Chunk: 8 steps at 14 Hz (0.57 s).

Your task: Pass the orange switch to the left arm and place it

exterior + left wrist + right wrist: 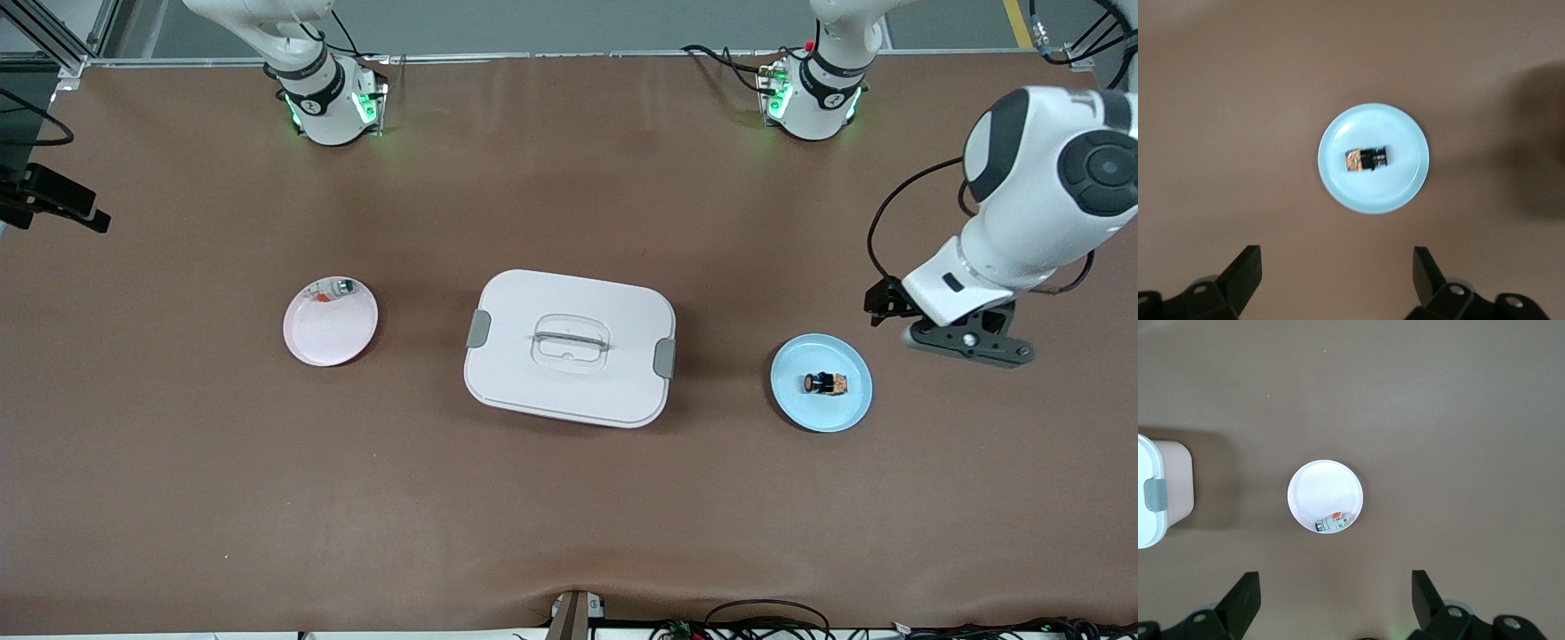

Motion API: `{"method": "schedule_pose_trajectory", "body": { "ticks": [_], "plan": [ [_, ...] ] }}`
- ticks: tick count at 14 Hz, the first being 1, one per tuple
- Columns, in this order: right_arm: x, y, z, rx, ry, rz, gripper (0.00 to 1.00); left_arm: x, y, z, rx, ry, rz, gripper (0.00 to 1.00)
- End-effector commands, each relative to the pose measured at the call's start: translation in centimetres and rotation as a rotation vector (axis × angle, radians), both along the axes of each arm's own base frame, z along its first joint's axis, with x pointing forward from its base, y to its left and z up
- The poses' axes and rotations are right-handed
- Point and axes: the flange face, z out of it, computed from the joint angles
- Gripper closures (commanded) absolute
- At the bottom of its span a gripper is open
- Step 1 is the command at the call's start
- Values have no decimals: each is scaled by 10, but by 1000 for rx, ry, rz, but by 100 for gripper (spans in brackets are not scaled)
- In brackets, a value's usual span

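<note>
On your worktop [178, 498] the box [569, 348] sat mid-surface, lid latched. At its 3 o'clock lay the blue plate [821, 383] carrying the orange switch [826, 383] on its side; at 9 o'clock, the pink plate [330, 321] (a small green-capped part [342, 286] at its rim). Your left gripper [1338, 280] hung open just beside the blue plate, holding nothing. Your right gripper [1336, 600] hung open above the pink plate.
</note>
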Motion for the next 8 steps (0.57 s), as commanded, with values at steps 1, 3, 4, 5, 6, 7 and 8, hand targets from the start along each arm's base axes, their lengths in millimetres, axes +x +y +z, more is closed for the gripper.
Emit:
{"method": "schedule_pose_trajectory", "body": {
  "ticks": [1,3,4,5,6,7,8],
  "plan": [
    [-7,0,3,-8,-8,-25,0,-8,11,53,23,27,106,0],
    [-6,0,4,-10,-17,-25,0,-9,26,86,30,32,141,0],
    [-6,-1,5,-10,-20,-27,0,-9,39,97,33,34,164,0],
    [-5,-1,3,-10,-17,-27,0,-11,50,107,34,35,175,0],
    [-5,-1,3,-10,-19,-27,0,-15,61,116,36,47,193,0],
    [-4,-2,4,-12,-25,-26,0,-15,68,125,18,40,205,0],
    [-4,-2,4,-24,-30,-26,0,-15,70,136,6,19,207,0]
  ]
}}
